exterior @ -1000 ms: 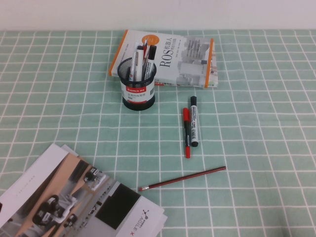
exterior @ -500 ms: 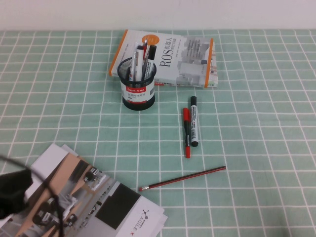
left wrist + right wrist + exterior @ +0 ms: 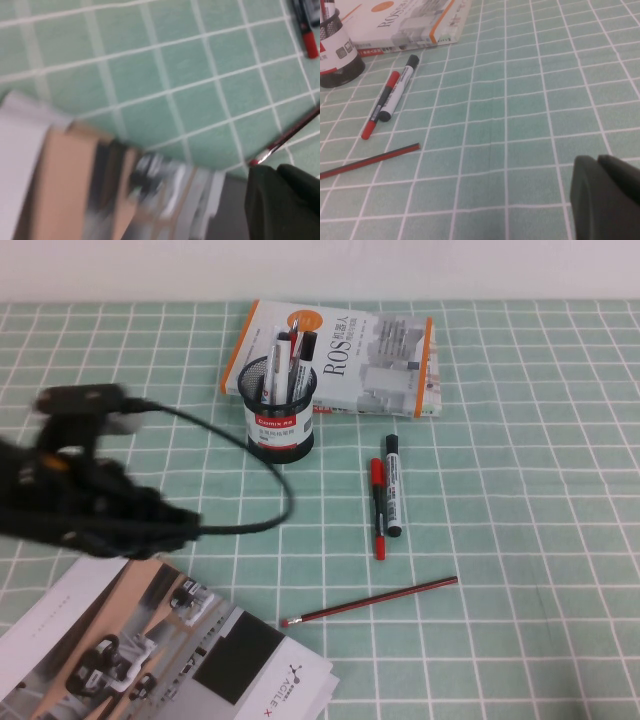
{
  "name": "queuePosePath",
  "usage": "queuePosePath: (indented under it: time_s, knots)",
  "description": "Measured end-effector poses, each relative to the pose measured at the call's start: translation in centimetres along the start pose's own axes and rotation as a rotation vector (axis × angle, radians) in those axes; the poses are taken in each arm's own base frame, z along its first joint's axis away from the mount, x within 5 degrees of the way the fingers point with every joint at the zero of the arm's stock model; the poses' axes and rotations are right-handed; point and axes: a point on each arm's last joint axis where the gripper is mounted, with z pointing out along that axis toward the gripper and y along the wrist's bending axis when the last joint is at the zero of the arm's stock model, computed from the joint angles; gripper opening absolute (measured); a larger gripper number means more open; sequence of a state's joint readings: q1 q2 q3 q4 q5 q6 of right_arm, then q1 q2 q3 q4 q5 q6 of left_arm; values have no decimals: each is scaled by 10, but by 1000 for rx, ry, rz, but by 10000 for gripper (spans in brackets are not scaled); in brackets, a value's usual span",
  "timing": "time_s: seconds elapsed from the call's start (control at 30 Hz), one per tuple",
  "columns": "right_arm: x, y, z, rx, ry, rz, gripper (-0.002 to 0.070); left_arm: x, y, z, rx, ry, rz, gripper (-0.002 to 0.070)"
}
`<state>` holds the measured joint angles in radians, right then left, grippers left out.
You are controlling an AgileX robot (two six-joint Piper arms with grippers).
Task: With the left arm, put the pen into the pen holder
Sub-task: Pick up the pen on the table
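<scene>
Over the left side of the surface (image 3: 520, 440), above its green squares: the left arm (image 3: 80, 490), dark, with a black cable looping out toward the middle. At its end, seen from the left wrist view, the left gripper (image 3: 282, 200), a dark shape up over the near part of the surface, well left of the pale end of the pen (image 3: 287, 140). Cannot tell if it is clenched or released. Holding nothing that shows.

At the near left corner: a magazine (image 3: 150, 640), lying flat and open, partly under the arm.

Further along, toward the far edge: the pen holder (image 3: 281, 425), a black mesh cup standing upright with a red and white band down low. Already full of a few other pens. Right behind it and touching it, a book (image 3: 370, 355) with orange ends, lying flat by the far edge.

In the middle of the surface: a red marker (image 3: 378, 510) and a black-capped white marker (image 3: 393, 498), side by side and touching.

Closer to the near edge: the pen (image 3: 370, 602), thin and dark red, lying flat and slanted. Pale tip just beside the magazine corner, other end pointing right. Well apart from the cup, not in it yet.

On the right side, low over the surface: the right gripper (image 3: 605, 200), seen only from its own wrist view. Cannot tell if clenched or released here either. Nothing in it that shows.
</scene>
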<state>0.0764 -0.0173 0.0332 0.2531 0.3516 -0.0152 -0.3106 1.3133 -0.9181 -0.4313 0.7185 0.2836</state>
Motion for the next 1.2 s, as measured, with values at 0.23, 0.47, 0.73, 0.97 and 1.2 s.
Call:
queuePosePath:
  time_s: [0.23,0.47,0.73,0.97,1.2]
  knots:
    - [0,0,0,0,0,0,-20,-33,-56,52,43,113,288,-4]
    - [0,0,0,0,0,0,-20,-32,-102,100,144,272,710,-4]
    - [0,0,0,0,0,0,-20,-34,-135,132,198,328,930,72]
    - [0,0,0,0,0,0,-20,-32,-154,153,208,399,1041,319]
    - [0,0,0,0,0,0,-20,-21,-157,174,184,457,1056,290]
